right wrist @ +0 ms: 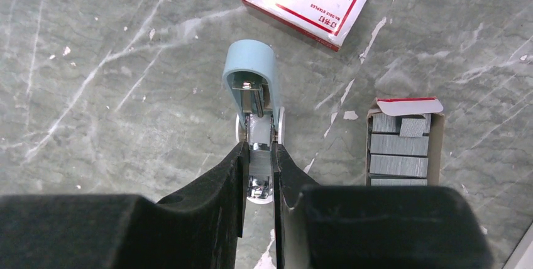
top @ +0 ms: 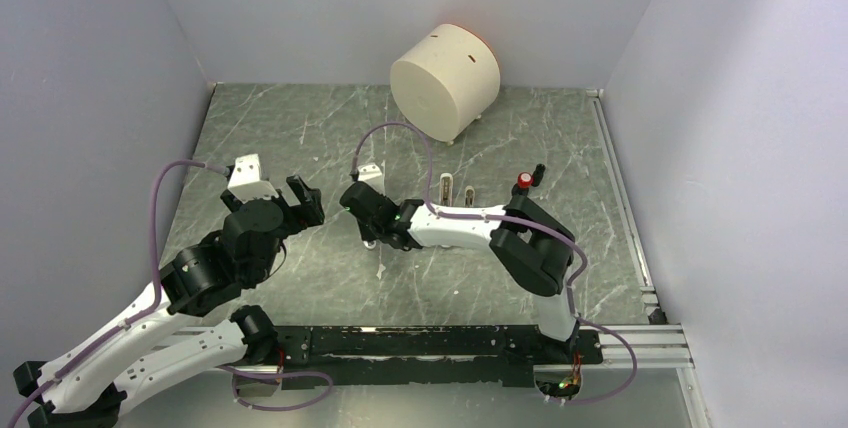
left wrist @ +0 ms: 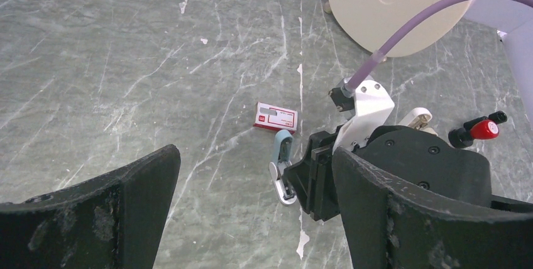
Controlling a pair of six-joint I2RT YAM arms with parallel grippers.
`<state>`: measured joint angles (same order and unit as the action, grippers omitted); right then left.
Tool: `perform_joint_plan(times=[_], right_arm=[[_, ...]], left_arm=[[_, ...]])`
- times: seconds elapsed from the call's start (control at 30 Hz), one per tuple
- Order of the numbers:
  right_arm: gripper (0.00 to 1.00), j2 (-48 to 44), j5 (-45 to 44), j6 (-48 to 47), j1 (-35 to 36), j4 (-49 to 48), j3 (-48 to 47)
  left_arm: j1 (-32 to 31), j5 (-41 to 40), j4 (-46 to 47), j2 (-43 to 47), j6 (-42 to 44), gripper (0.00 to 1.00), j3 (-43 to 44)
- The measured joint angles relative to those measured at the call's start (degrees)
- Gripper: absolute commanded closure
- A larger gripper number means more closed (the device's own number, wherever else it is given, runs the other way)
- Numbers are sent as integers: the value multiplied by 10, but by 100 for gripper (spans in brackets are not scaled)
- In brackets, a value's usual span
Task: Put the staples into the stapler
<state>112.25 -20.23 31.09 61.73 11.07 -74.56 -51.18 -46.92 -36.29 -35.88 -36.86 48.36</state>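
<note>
Right gripper (right wrist: 259, 175) was clamped narrow on a staple strip over the open stapler's (right wrist: 251, 80) channel; left gripper (left wrist: 254, 178) stood wide, empty. Staples (right wrist: 400, 146) lay in a tray (right wrist: 437, 140) beside it. Judged light, slick, brittle at joints: grip one strip mid-length, by its long sides.

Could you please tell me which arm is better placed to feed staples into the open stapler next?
Right, probably. The right gripper is shut on a strip of staples at the stapler's metal rail, and the other staples lie in their open tray just beside it. The left gripper hangs open and empty, farther off.
</note>
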Motion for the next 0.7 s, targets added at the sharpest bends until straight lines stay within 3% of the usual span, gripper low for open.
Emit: perform_joint_plan(times=[0.7], right_arm=[[78,3,3,11,2,5,-3]], left_arm=[[0,0,0,0,0,5,0]])
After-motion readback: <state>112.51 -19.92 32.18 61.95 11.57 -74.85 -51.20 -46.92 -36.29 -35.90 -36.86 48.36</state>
